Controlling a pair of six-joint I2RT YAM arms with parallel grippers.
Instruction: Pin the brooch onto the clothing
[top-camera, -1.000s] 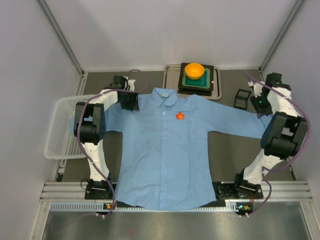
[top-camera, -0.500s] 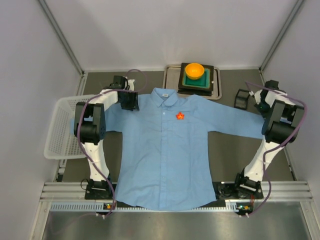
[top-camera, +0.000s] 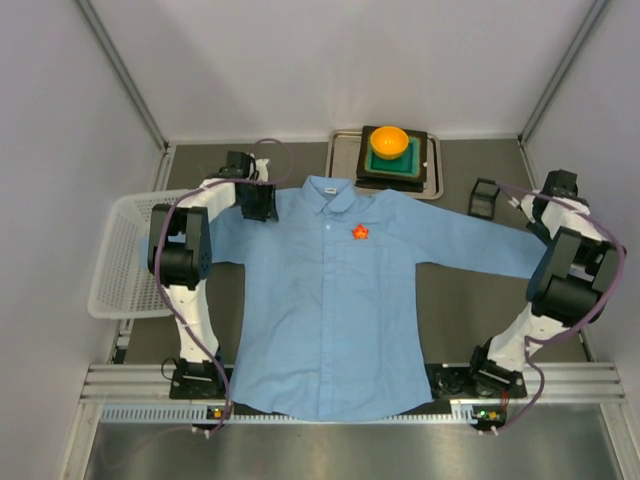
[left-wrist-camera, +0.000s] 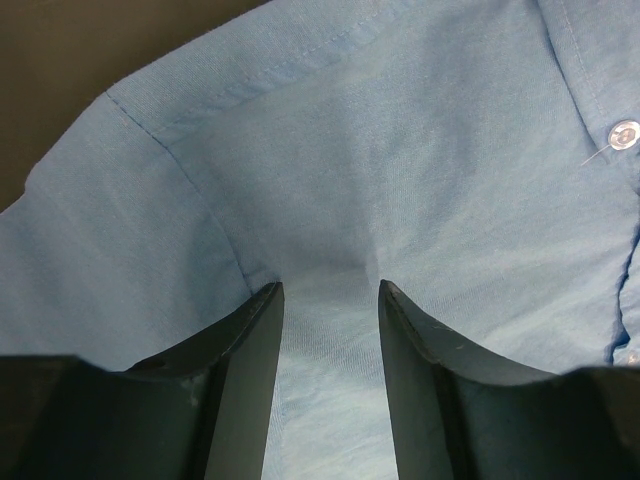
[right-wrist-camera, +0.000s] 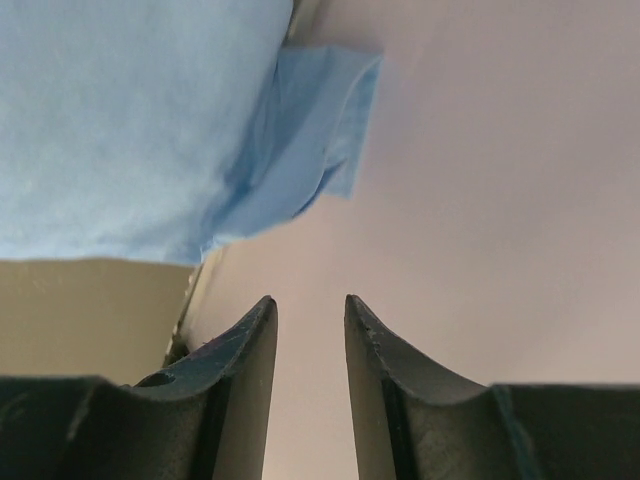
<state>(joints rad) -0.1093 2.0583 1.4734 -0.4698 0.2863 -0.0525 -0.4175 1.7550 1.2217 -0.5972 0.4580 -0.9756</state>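
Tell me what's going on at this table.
A light blue shirt lies spread flat on the table, with the red-orange brooch sitting on its chest. The left hand is open over the shoulder fabric; the right hand is open by the sleeve cuff, holding nothing.

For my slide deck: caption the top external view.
Red brooch on the chest of the spread blue shirt, left gripper at its shoulder.

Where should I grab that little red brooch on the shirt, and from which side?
Pinch the brooch across its outer edges, coming straight down from above. It lies flat on the shirt, at the chest, so from the side there's little to catch, and cloth would likely bunch. Its pin is too small to see here.
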